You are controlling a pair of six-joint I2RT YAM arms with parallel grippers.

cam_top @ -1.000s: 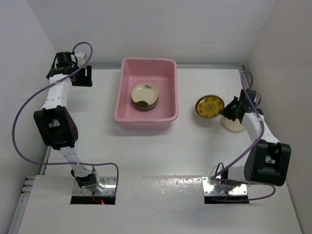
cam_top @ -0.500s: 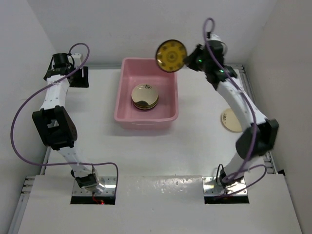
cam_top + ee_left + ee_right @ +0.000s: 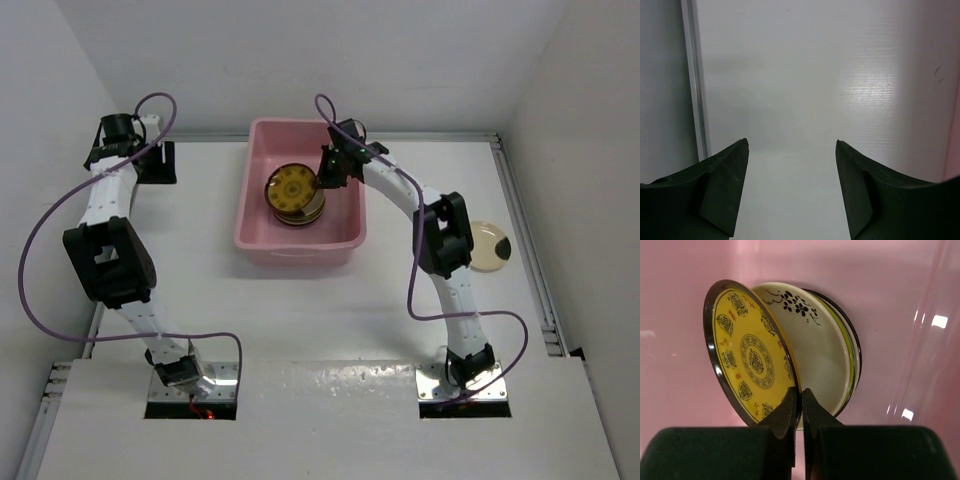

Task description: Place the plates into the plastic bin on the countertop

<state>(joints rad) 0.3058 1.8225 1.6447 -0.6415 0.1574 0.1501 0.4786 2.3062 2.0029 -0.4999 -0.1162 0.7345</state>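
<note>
Judged well along, not finished. Pinching one yellow patterned plate [image 3: 747,355] by its rim in the right pincer [image 3: 800,392], pressed together on it and tilting it over the stack of plates [image 3: 827,352] inside the single pink bin [image 3: 296,251], far middle of the table [image 3: 400,300]; not yet released. Counting at least three in that stack, exact number unclear. Still to fetch: one cream plate with a dark patch [image 3: 485,245], lying at the right. Holding the left pincer [image 3: 791,141] spread, empty, far left.

readable text: none is showing in any view | yellow plate [image 3: 747,355]: seal-like medallions are ringing its face, too stylised to be read as characters or numbers
</note>
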